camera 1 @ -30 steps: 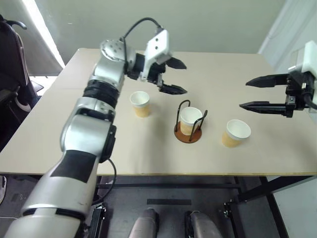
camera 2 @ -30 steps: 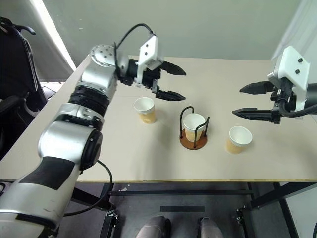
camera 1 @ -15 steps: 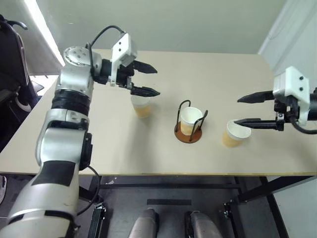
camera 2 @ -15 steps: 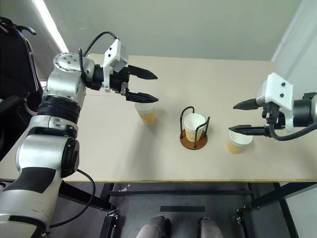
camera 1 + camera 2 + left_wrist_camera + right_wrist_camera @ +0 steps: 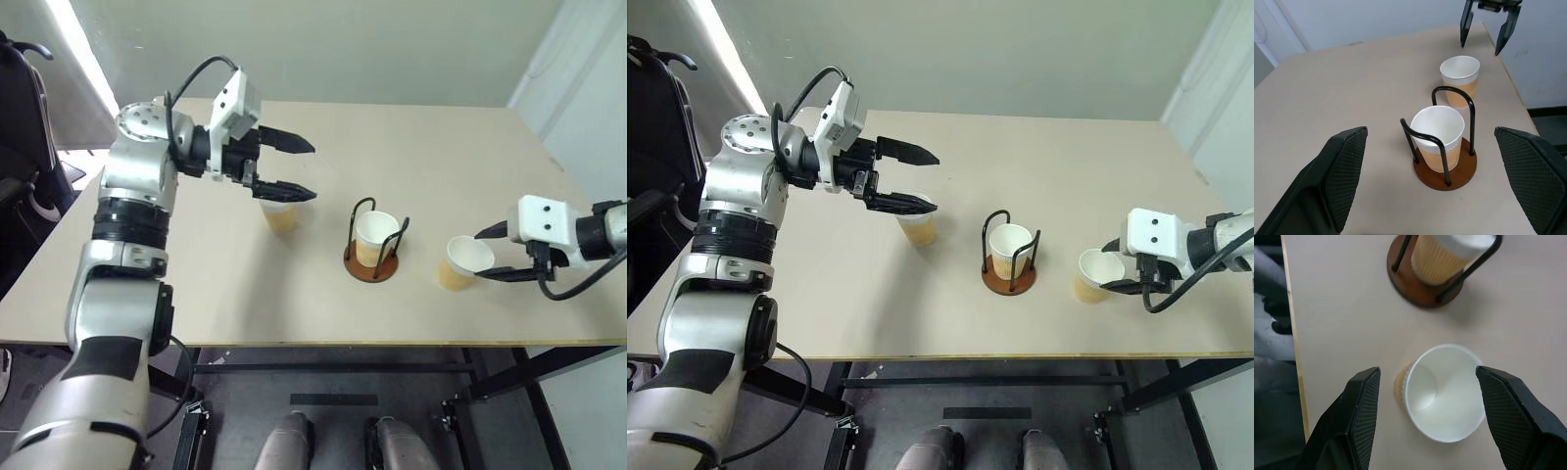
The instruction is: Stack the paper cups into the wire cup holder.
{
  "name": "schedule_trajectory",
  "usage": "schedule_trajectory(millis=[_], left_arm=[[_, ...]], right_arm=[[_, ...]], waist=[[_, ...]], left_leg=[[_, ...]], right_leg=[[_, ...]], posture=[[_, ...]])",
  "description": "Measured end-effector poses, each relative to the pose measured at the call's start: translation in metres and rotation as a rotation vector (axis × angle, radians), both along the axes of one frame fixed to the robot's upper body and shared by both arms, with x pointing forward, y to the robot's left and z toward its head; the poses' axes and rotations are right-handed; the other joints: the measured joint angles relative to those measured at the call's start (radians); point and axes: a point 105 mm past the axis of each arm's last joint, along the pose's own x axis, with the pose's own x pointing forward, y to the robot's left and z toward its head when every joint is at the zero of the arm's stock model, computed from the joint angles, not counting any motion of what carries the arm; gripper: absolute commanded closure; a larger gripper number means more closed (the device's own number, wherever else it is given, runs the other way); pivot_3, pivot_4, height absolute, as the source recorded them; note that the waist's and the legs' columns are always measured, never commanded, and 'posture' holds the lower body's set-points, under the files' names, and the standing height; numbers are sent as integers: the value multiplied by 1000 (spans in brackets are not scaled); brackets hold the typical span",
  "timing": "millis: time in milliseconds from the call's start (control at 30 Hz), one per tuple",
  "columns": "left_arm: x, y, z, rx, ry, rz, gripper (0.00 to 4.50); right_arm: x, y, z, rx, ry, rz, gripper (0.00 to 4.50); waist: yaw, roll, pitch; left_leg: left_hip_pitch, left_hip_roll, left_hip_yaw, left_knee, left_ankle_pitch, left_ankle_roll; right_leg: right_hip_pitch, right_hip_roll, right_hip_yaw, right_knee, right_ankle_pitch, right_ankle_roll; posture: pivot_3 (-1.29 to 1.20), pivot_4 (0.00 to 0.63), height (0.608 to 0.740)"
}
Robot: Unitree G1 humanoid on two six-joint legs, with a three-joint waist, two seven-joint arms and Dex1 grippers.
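Three tan paper cups stand on the beige table (image 5: pixel 196 294). One cup (image 5: pixel 377 235) sits inside the wire cup holder (image 5: pixel 369 271) at the table's middle. A second cup (image 5: pixel 279 215) is left of the holder, and my open left gripper (image 5: pixel 313 171) hovers well above it, pointing right. The third cup (image 5: pixel 465 262) stands right of the holder. My right gripper (image 5: pixel 480 257) is open, still above and to the right of this cup. In the right wrist view a gap shows only between the left finger and the cup (image 5: pixel 1444 391).
A dark chair (image 5: pixel 24 117) stands off the table's left side. The table's front edge (image 5: pixel 294 343) runs close below the cups. Bare tabletop lies behind the holder, toward the wall.
My left gripper has drawn back leftward from beside the holder to above the left cup. The right gripper has come down from above the table toward the right cup.
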Motion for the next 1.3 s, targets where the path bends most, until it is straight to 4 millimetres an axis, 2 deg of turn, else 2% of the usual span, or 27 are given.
schedule_trajectory(millis=[333, 567, 667, 900, 1300], left_arm=[[-4, 7, -2, 10, 3, 15, 43], [-8, 5, 1, 10, -9, 3, 43], [-9, 5, 2, 13, -14, 4, 0], [-9, 9, 1, 19, -3, 16, 0], [-3, 19, -4, 31, 0, 47, 0]], right_arm=[[9, 1, -14, -55, 26, 31, 1364], [12, 2, -23, -77, 60, 50, 1364], [13, 2, -28, -88, 73, 54, 1950], [13, 2, -30, -95, 90, 56, 4450], [10, 6, -28, -87, 103, 67, 4480]], waist=[[-2, 0, 0], [-2, 0, 0], [-3, 0, 0], [-3, 0, 0], [-3, 0, 0]], left_leg=[[0, 0, 0, 0, 0, 0], [0, 0, 0, -1, 0, 0], [0, 0, 0, -1, 0, 0], [0, 0, 0, -1, 0, 0], [0, 0, -1, -1, 0, 0]], right_leg=[[0, 0, 0, 0, 0, -1], [0, 0, 0, -1, 0, -1], [0, 0, 0, 0, 1, -2], [0, 0, 0, -1, 0, -2], [0, 0, 0, -1, -1, -5]], posture=[[0, 150, 740], [0, 150, 740], [0, 150, 740], [0, 150, 740], [0, 150, 740]])
